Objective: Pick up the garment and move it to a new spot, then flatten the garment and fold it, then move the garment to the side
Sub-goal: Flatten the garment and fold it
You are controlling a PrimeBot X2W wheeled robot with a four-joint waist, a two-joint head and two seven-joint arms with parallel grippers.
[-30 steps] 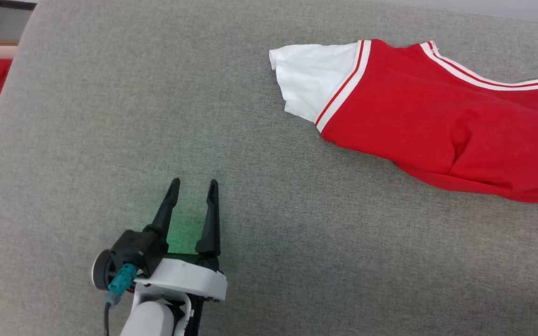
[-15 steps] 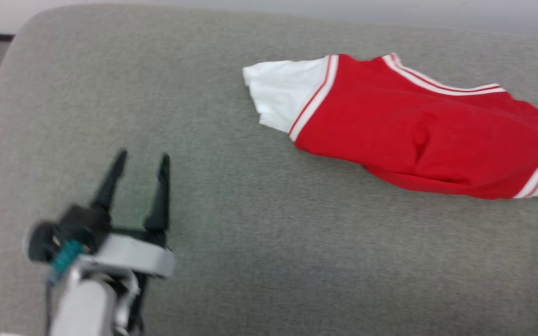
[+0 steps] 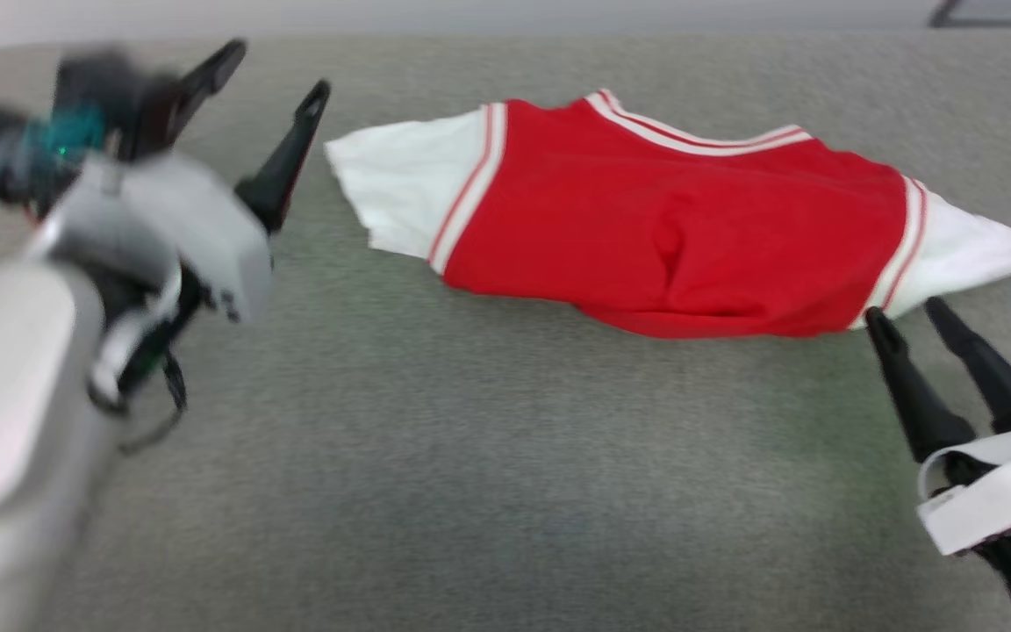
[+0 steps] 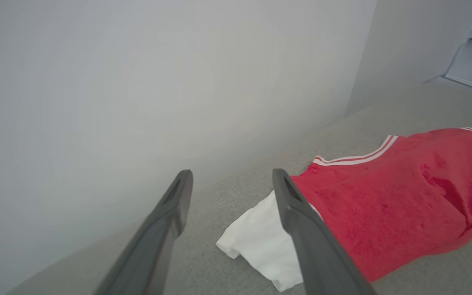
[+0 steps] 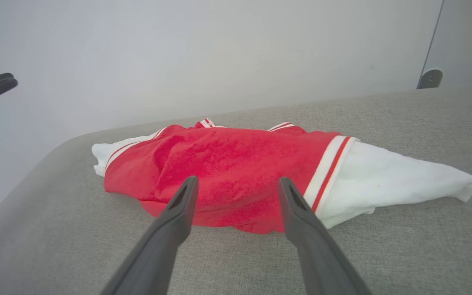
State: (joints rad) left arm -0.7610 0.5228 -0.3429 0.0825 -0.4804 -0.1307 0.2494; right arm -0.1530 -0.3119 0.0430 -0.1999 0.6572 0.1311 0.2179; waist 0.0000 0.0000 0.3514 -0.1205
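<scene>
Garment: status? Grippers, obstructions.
Left gripper open, near one white end. Right gripper open, near other end. Garment rumpled on grey cushion, unheld. No obstruction seen.

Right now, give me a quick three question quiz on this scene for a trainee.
1. True or false: the right end effector is shut on the jersey.
2. The jersey's end panels are: A white, B black, C blue.
3. Which end effector is beside the jersey's left end in the head view?
Key: 1 false, it is open. 2 A. 3 the left end effector.
</scene>
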